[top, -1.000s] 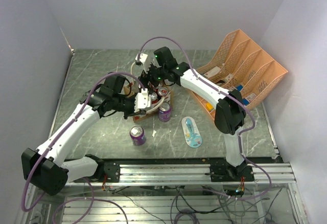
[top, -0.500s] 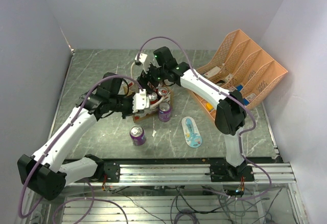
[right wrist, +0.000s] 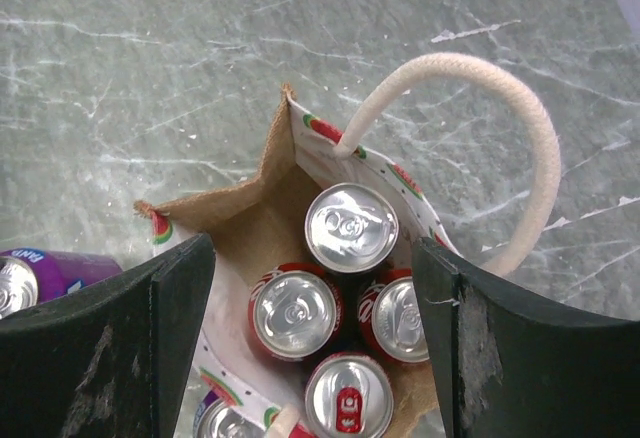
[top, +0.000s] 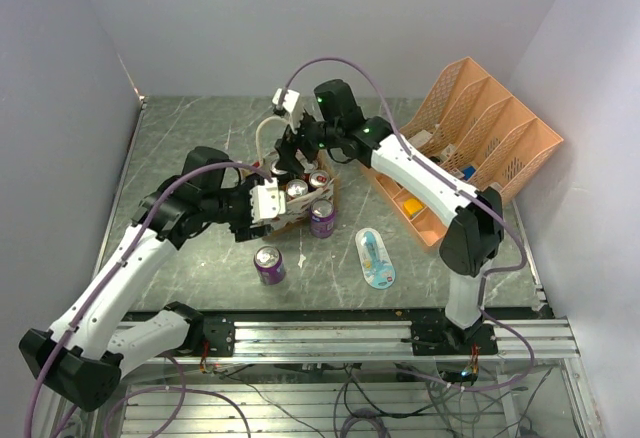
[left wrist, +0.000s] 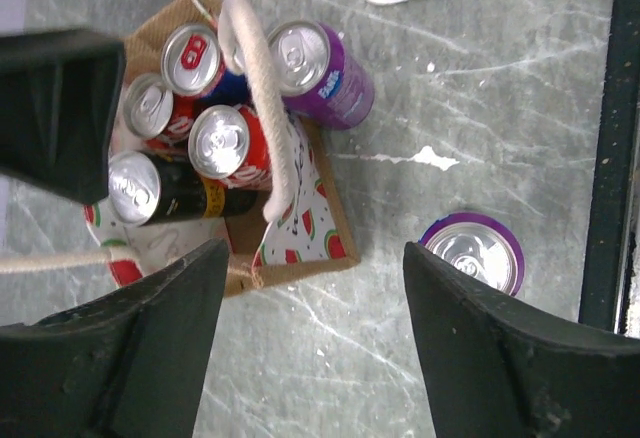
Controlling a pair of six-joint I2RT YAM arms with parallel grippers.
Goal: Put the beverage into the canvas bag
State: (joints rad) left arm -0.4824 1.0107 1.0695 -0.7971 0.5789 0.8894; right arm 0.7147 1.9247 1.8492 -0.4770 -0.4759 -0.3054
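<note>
The canvas bag [top: 288, 222] stands open mid-table with watermelon prints and white rope handles [left wrist: 262, 108]. Several beverage cans [right wrist: 350, 226] stand upright inside it, red ones and a black one [left wrist: 150, 190]. A purple can [left wrist: 325, 70] leans against the bag's outer side. Another purple can [left wrist: 470, 254] stands alone on the table nearer the arms. My left gripper [left wrist: 315, 258] is open and empty, hovering over the bag's near edge and bare table. My right gripper [right wrist: 312, 256] hangs open and empty directly above the bag's mouth.
An orange mesh desk organizer [top: 480, 148] with small items sits at the back right. A flat blue-and-white oblong packet [top: 375, 258] lies right of the cans. A metal rail [top: 330, 333] runs along the near table edge.
My left gripper has gone from shut to open and drawn back left from the bag. The right gripper has lifted a little above the bag.
</note>
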